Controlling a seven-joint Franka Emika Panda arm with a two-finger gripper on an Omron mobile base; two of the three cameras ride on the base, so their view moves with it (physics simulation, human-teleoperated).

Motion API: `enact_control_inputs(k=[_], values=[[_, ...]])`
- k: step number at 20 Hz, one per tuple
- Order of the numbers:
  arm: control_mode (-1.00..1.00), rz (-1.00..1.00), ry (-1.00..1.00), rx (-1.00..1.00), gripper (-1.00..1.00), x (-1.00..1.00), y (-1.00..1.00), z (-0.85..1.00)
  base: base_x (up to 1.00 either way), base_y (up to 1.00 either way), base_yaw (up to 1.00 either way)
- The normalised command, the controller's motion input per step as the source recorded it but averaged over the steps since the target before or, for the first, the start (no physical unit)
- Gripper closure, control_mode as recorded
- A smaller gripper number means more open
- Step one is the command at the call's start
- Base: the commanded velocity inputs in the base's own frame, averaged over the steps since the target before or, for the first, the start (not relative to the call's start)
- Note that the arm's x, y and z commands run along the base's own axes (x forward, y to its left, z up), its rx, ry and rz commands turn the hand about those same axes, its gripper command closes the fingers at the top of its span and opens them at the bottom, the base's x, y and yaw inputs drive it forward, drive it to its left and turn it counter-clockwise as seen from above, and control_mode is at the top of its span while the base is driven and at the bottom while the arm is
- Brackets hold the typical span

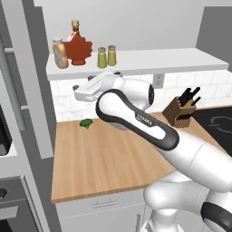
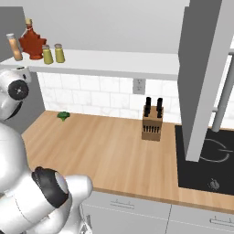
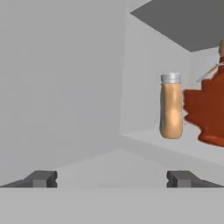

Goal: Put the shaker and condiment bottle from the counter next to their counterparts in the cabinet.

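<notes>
- We see a white open cabinet [image 1: 181,61] shelf with a grey back wall, above white tiles, and below it a light-brown wooden tabletop [image 1: 99,158].
- On the shelf, at its left end in the left base view, the condiment bottle [image 1: 60,53] stands upright, with orange-tan contents and a whitish-grey cap.
- Just beside it, to its right, stands the dark-red maple-leaf bottle [image 1: 78,45] with a gold cap; the two look close enough to touch, but we cannot tell if they do.
- Further right on the same shelf two olive-yellow shakers stand upright side by side: the left shaker [image 1: 102,58] and the right shaker [image 1: 111,55], each with a grey cap.
- In the hand view the claw [image 3: 113,178] is spread wide apart, its two dark tips far to either side, and nothing sits between them.
- From that camera the condiment bottle stands ahead and to the right on the shelf floor, with the red leaf bottle just at its right.
- On the tabletop, near the tiled wall, lies a small green vegetable [image 1: 86,123].
- A wooden knife block [image 1: 181,111] with dark handles stands further right, near a black cooktop [image 2: 205,160].
</notes>
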Motion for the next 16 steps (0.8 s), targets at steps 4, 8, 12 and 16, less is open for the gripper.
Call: enact_control_inputs(k=[4, 8, 12, 16], values=[[-1.00, 0.01, 0.00, -0.01, -1.00, -1.00, -0.18, -1.00, 0.00, 0.00, 0.00], [-1.00, 0.00, 0.00, -0.10, -1.00, -0.98, -0.11, -1.00, 0.00, 0.00, 0.00], [-1.00, 0.00, 0.00, -0.11, -1.00, -0.78, -0.11, -1.00, 0.00, 0.00, 0.00], [-1.00, 0.00, 0.02, -0.02, -1.00, -0.39, -0.13, -0.80, 0.00, 0.00, 0.00]])
